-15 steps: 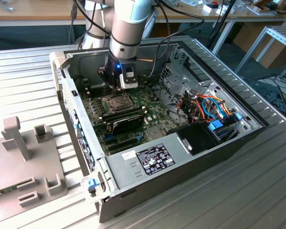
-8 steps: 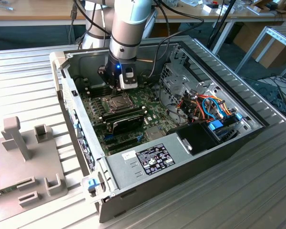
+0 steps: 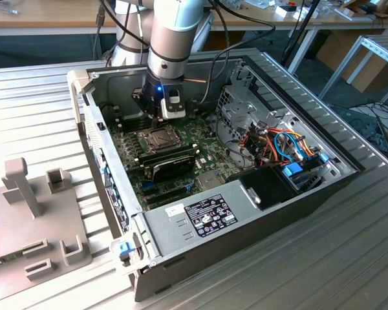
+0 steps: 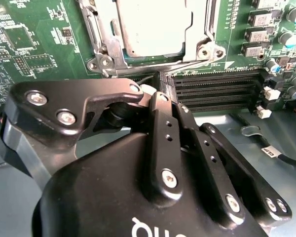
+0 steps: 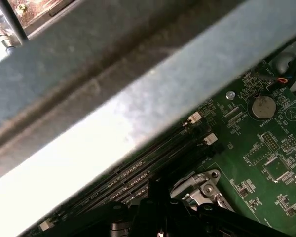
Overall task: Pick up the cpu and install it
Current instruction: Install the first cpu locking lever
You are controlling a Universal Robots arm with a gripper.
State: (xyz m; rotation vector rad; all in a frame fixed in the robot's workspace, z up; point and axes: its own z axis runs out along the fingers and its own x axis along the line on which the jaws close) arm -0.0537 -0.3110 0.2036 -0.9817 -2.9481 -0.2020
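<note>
The cpu [image 4: 153, 22] shows as a pale silver-grey square lying flat in the motherboard socket, ringed by the hinged metal frame [image 4: 104, 49]. In the exterior view the socket [image 3: 156, 137] sits on the green motherboard [image 3: 207, 145], just in front of the arm. My gripper [image 4: 161, 84] hovers beside the socket, over the end of the black memory slots [image 4: 217, 91]. Its two black fingers [image 4: 160, 128] are pressed together, with nothing seen between them. In the exterior view the gripper [image 3: 152, 117] hangs low inside the case near its back wall.
The open computer case [image 3: 84, 97] lies on a ribbed metal table. A black oblong module [image 3: 171, 165] sits in front of the socket, with a drive cage [image 3: 236, 110] and coloured cables [image 3: 281, 145] on the exterior view's right. A grey fixture [image 3: 35, 213] stands outside the case on the exterior view's left.
</note>
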